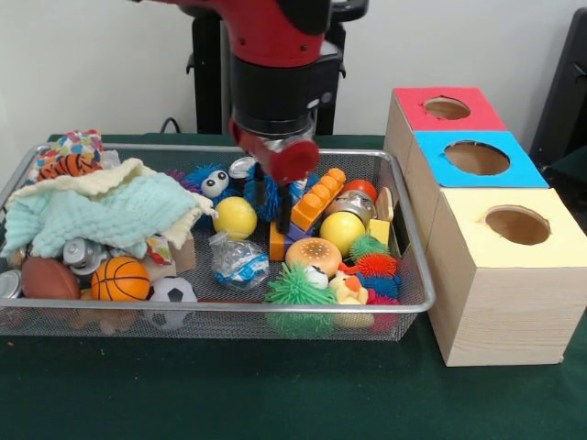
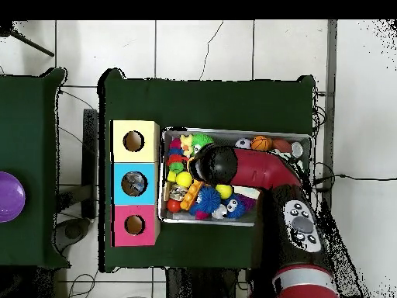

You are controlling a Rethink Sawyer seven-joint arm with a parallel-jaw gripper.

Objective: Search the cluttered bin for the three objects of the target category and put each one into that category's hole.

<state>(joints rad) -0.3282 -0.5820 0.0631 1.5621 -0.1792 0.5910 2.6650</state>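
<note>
A wire-mesh bin point(image 1: 110, 307) point(image 2: 304, 136) holds a jumble of toys. My gripper point(image 1: 272, 209) hangs low over its middle, open, its dark fingers point(image 1: 285, 213) a little apart. A blue spiky ball point(image 1: 270, 194) point(image 2: 205, 199) shows between and behind them; I cannot tell whether they touch it. From overhead the gripper's black body hides its fingers. A yellow ball point(image 1: 235, 217) point(image 2: 225, 190) lies just left of the fingers, and an orange toy brick point(image 1: 318, 197) lies just right. Beside the bin stand three boxes with round holes: red point(image 1: 447, 108), blue point(image 1: 477, 158) and yellow point(image 1: 518, 225).
A pale green cloth point(image 1: 101, 215) covers the bin's left part. In front of it lie a small basketball point(image 1: 120, 279), a football point(image 1: 171, 291) and a crushed bottle point(image 1: 238, 261). A second yellow ball point(image 1: 342, 231) and spiky toys point(image 1: 295, 286) fill the right side. A purple dish point(image 2: 8, 196) sits on a separate table.
</note>
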